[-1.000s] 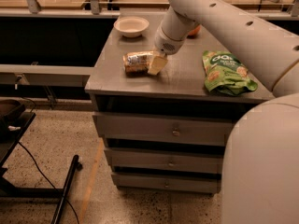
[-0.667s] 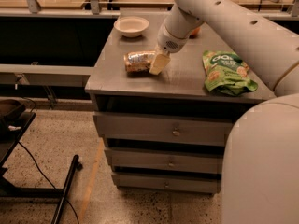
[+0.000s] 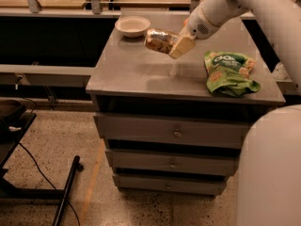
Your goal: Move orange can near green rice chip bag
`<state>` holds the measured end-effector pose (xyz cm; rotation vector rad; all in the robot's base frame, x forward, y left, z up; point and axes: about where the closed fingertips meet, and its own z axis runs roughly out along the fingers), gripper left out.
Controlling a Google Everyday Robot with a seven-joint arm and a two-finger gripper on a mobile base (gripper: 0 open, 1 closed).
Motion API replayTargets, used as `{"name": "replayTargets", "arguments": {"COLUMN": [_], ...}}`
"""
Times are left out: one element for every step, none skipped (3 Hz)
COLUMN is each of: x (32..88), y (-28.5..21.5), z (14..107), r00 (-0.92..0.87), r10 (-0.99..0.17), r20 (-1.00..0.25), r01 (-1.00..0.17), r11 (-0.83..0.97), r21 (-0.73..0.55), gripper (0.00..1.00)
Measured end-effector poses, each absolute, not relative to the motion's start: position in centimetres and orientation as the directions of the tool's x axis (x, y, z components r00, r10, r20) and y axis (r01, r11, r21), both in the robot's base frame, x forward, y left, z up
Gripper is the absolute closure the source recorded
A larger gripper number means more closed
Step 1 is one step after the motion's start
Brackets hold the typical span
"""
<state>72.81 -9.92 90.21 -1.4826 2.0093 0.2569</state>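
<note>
Cabinet top (image 3: 136, 74) of grey metal fills the middle of the frame, with three drawers (image 3: 174, 133) stacked below it. A white robot arm reaches in from the upper right, and its gripper (image 3: 178, 44) sits above the upper centre of the surface. The jaws are closed on one end of the orange can (image 3: 161, 40), which lies on its side in the grasp, tilted slightly, and appears to hang clear of the tabletop. A small white bowl (image 3: 132, 26) stands just to the upper left of the can. The green rice chip bag (image 3: 228, 72) lies crumpled at the right side of the surface, near the right edge and well apart from the can. The step in hand looks like carrying the can across to the bag. To do it well, the arm should travel right and a little toward the lower part of the frame and keep the can high enough to pass over the surface. It should set the can down on bare metal just beside the bag's left edge. It should not press into the soft pouch or push it toward the edge. A can released on its side may roll, so it should be set down gently.
</note>
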Motion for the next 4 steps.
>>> {"name": "replayTargets", "arguments": {"x": [73.4, 73.5, 72.8, 71.5], "y": [-13.6, -13.6, -14.8, -15.7], "z": [93.3, 93.3, 90.2, 86.8], "r00": [-0.219, -0.219, -0.243, -0.241], "r10": [-0.762, -0.761, -0.813, -0.87], "r20": [-0.609, -0.611, -0.529, -0.43], "r01": [-0.855, -0.853, -0.877, -0.906], "r11": [0.451, 0.453, 0.417, 0.361], "r21": [-0.257, -0.258, -0.239, -0.223], "gripper": [1.0, 1.0, 1.0, 1.0]}}
